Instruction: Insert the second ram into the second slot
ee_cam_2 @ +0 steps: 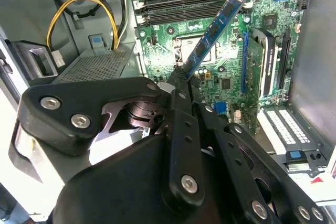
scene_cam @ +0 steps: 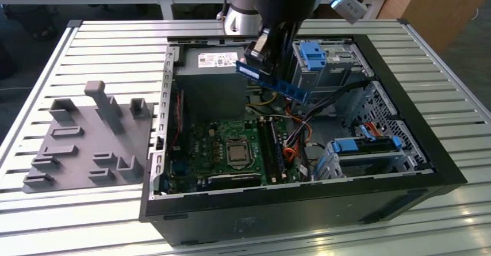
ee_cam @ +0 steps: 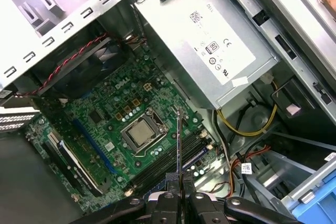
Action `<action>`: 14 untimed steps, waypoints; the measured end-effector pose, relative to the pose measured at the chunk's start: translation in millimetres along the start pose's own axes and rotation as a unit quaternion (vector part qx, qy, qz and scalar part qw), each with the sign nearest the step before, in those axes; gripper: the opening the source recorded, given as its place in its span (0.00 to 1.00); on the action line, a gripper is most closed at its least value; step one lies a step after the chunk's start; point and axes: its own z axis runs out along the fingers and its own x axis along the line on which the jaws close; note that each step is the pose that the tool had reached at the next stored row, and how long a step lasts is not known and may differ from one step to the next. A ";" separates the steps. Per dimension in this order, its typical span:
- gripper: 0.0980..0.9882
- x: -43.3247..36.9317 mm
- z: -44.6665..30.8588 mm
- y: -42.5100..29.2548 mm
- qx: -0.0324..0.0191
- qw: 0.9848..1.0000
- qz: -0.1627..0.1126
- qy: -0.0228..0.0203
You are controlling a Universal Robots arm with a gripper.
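One slatted metal counter (scene_cam: pixel 92 43) carries an open black computer case (scene_cam: pixel 291 216) lying on its side, with a grey moulded fixture (scene_cam: pixel 84 146) just beside it on the exterior view's left. The dark arm (scene_cam: pixel 280 3) reaches down from above into the open case. Inside, a grey power supply box (scene_cam: pixel 211 77) sits at the far end in the exterior view, and the green motherboard (scene_cam: pixel 207 146) lies flat nearer the front wall. The jaws are clenched near the middle of the second ram (scene_cam: pixel 291 89), a thin blue stick with a white label and dark chips. It hangs tilted in the air over the case interior, clear of the board, between the power supply box and a blue drive bracket (scene_cam: pixel 311 54) in the exterior view. In the first wrist view it appears edge-on, above the long dark memory slots (ee_cam: pixel 163 166) that run beside the processor socket (ee_cam: pixel 140 134). It is not yet seated in a slot.
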 end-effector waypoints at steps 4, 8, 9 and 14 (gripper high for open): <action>0.04 0.0 0.0 0.0 0.000 1.000 0.011 0.000; 0.04 0.0 0.0 0.0 0.000 1.000 0.023 -0.001; 0.04 0.0 0.0 0.0 0.000 1.000 0.025 -0.001; 0.04 0.0 0.0 0.0 0.000 0.999 0.041 -0.002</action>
